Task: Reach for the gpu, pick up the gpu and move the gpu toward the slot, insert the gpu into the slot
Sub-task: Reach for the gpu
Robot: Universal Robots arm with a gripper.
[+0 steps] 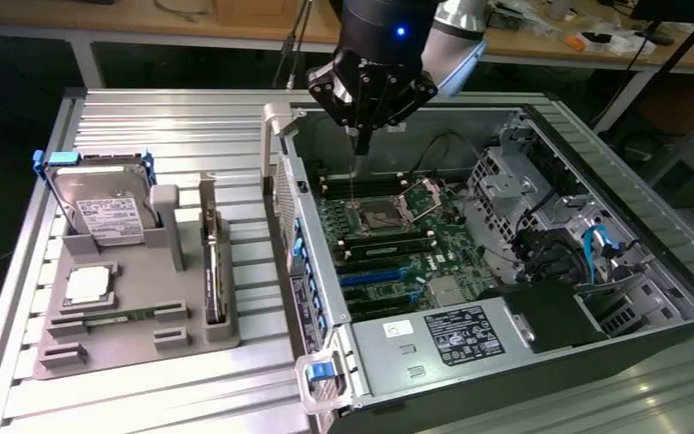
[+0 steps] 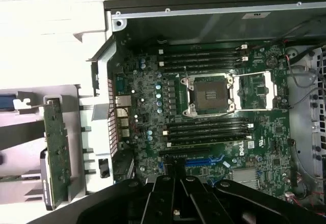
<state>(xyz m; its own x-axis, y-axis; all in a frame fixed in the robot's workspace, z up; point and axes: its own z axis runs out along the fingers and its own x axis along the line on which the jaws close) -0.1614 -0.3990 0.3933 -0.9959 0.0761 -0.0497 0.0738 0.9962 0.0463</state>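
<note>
**One name I can read**

On my wrist view I can read just one name: DELL, in white letters (image 2: 248,145) on the green motherboard (image 2: 142,102). On the exterior view, the hard drive (image 1: 97,185) at 9 o'clock has a white label (image 1: 112,219). The power supply (image 1: 401,354) at 5 o'clock has a label (image 1: 457,331) too. The writing on both is too small for me to read.

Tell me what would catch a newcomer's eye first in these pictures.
The open grey metal computer case, on its side with its green motherboard bared, sits at the exterior view's right. The arm's black gripper hangs over the board, jaws shut and empty. On the exterior view's left, the thin green circuit-card gpu stands on edge in a grey holder.
</note>
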